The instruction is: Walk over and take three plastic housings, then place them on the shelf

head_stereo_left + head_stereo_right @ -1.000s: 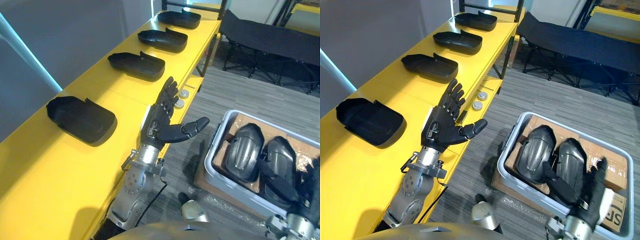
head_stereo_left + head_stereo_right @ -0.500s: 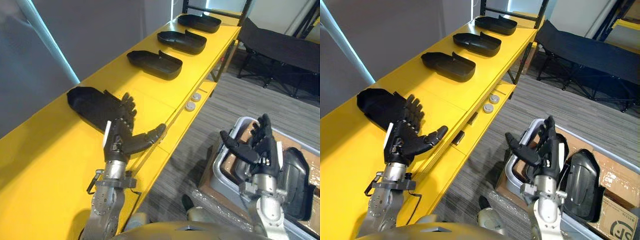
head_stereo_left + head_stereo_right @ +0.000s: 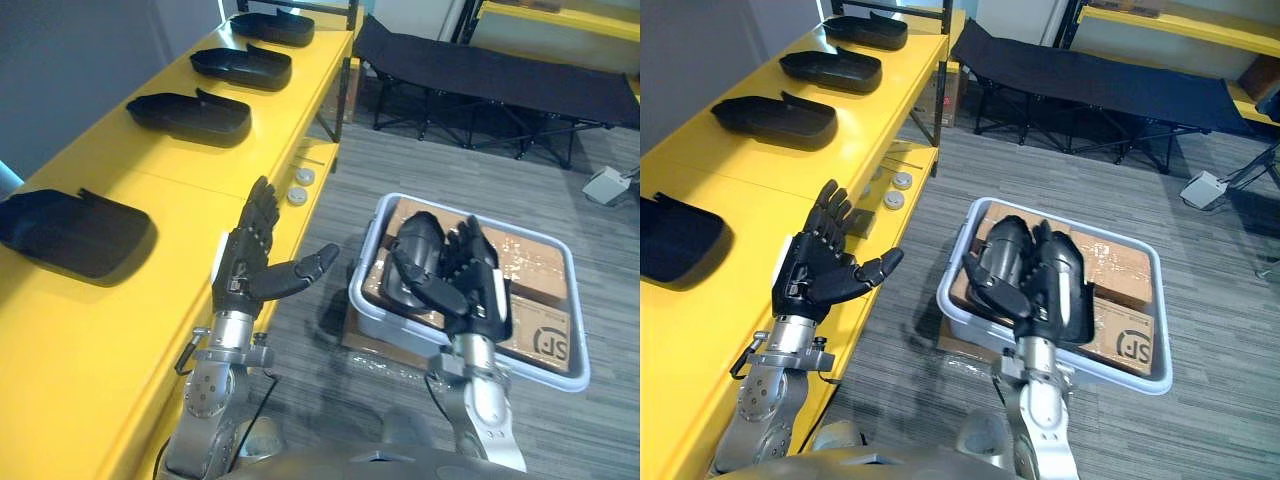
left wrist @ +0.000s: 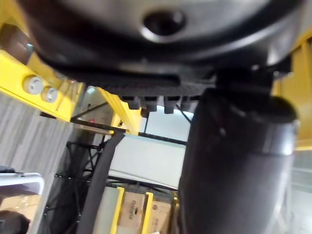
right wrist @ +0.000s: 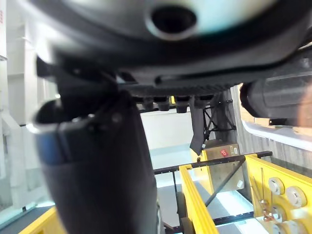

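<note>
Housings (image 3: 412,240) sit in the bin (image 3: 565,368) in the left eye view, right hand (image 3: 472,285) over them, left hand (image 3: 250,270) by the shelf (image 3: 90,340), both spread, empty. Right eye view matches; wrist views show nothing held. Being glossy and domed, they could slip from a shallow grasp.

My head pair looks steeply down from the robot's head, facing forward. The yellow shelf (image 3: 100,330) runs along the left into the distance, the grey bin (image 3: 364,258) sits on a cardboard box near right, and the black cot (image 3: 500,75) lies far. Both eyes share all this, the right one set slightly rightward. Each wrist camera peers out from very close along its own hand, left hand (image 3: 245,270) and right hand (image 3: 470,285); both catch the shelf's frame and round buttons (image 3: 297,187).
</note>
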